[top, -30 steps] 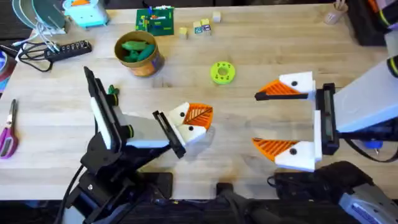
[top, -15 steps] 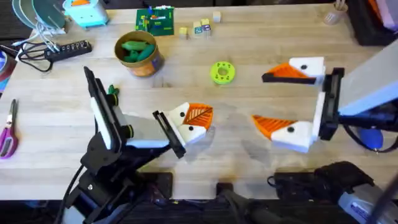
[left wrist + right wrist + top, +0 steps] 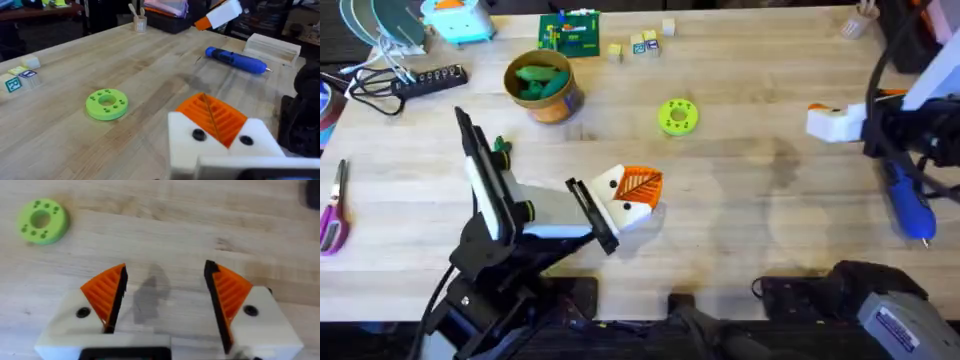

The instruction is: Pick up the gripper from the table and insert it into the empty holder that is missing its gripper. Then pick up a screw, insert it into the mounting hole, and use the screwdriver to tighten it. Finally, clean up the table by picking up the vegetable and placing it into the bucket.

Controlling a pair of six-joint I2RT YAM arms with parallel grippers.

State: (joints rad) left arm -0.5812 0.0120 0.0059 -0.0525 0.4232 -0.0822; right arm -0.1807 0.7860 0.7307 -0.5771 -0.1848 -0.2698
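**Two arms over the worktop, screwdriver at the right edge**

Left gripper [image 3: 638, 195]: low over the middle of the worktop [image 3: 740, 210], pointing toward the right side. White fingers seemingly clenched together with nothing visibly between them, though the seam is hard to read from above; orange ribbed pad [image 3: 212, 117] exposed on the upper face in the left wrist view.

Right gripper [image 3: 165, 287]: released, fingers spread wide with bare wood between the two orange pads. Seen side-on near the right edge from overhead [image 3: 820, 115], raised clear of the surface.

Screwdriver [image 3: 908, 205]: blue, lying flat on the worktop at the far right, partly under the right arm's cables; apart from both grippers. Silver tip visible in the left wrist view [image 3: 235, 58].

Vegetable [image 3: 500, 147]: small, dark green, on the worktop just beside the left arm's upper link.

Bucket [image 3: 558, 105]: upright toward the rear left, holding larger green pieces.

Green ring disc [image 3: 678, 116]: flat on the wood between bucket and right gripper.
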